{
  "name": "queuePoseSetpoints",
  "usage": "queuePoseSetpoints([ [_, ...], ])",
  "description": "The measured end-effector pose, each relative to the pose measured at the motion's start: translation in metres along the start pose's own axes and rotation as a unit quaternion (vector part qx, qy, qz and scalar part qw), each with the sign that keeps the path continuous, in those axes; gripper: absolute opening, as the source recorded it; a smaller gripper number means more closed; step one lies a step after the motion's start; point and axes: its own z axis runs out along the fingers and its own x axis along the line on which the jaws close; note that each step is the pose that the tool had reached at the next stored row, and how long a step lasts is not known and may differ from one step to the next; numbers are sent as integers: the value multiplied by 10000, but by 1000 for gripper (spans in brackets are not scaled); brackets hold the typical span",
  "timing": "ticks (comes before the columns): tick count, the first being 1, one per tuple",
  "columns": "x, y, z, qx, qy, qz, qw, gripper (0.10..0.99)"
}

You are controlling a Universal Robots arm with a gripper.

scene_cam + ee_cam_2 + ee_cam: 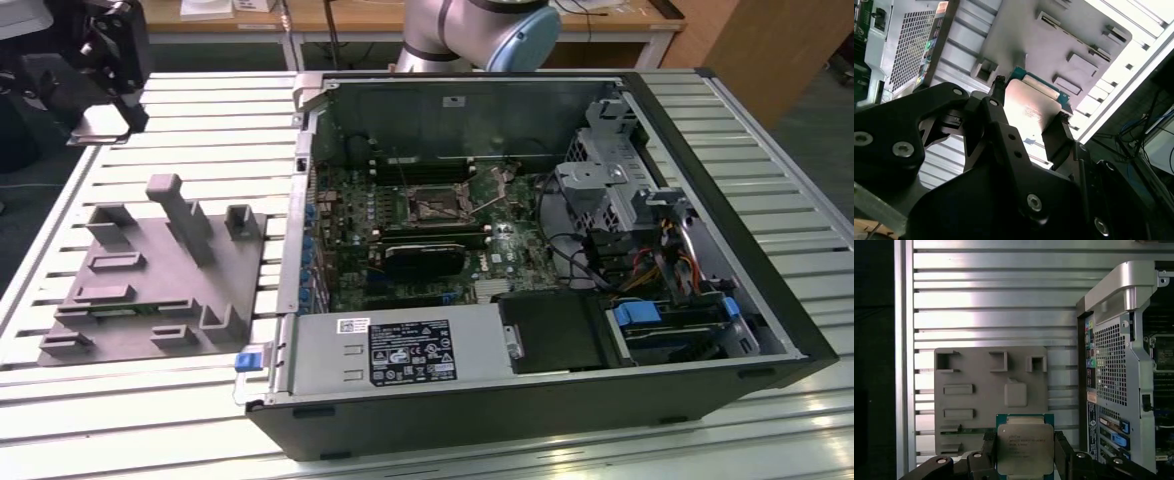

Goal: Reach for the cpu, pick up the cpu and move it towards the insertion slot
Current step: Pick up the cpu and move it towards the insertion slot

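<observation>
The gripper [1025, 449] clamps the cpu [1024, 442] by two opposite edges, fingers [1062, 452] narrowed onto it, clear of the tray [981, 405]. In the exterior view the gripper hangs at eleven o'clock from the tray. The slot [437, 205] lies inside the open case [534, 400], at three o'clock from the tray, well apart from the cpu.

The chip [1024, 440] sits clamped between the two fingers of my claw [1025, 454], above the desk [200, 110]. The tray [147, 290] lies on the desk, to the exterior view's left of the open computer case [534, 390]. The socket [434, 205] sits on the circuit board [350, 225] inside the case.
</observation>
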Motion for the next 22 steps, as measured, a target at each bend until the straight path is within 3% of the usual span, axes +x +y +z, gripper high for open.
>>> queuePoseSetpoints([
  [22,-609,26,28,1,25,1,10000,541],
])
